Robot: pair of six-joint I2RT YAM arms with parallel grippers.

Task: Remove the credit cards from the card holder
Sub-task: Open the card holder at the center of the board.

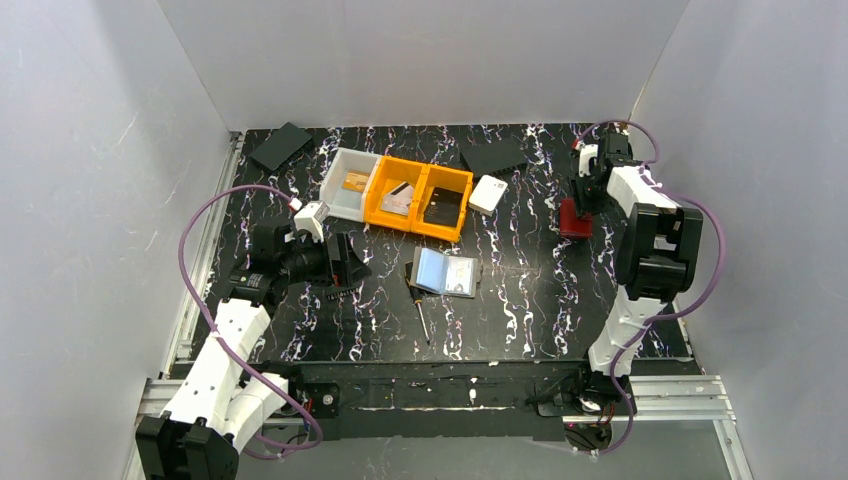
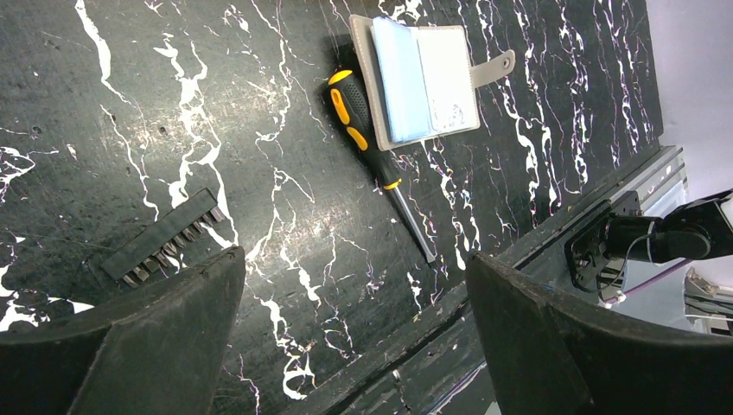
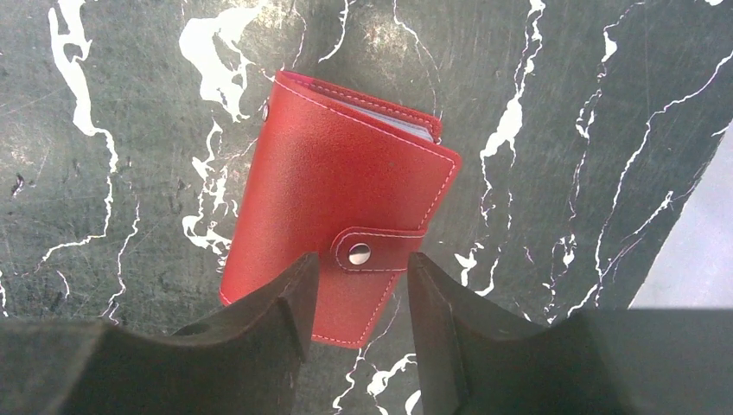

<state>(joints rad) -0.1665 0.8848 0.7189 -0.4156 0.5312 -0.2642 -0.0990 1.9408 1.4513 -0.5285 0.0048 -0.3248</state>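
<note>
Jaws of outstretched right arm (image 1: 640, 225) hover over red card holder (image 3: 341, 203).

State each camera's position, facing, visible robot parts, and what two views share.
Top external: above and behind the arms, facing down at the table; both arms show.
Left wrist: on that wrist, facing down past the left gripper at the screwdriver and open card holder.
Right wrist: on that wrist, facing down past the right gripper at the red card holder.
Shared: top and left wrist show the screwdriver.
</note>
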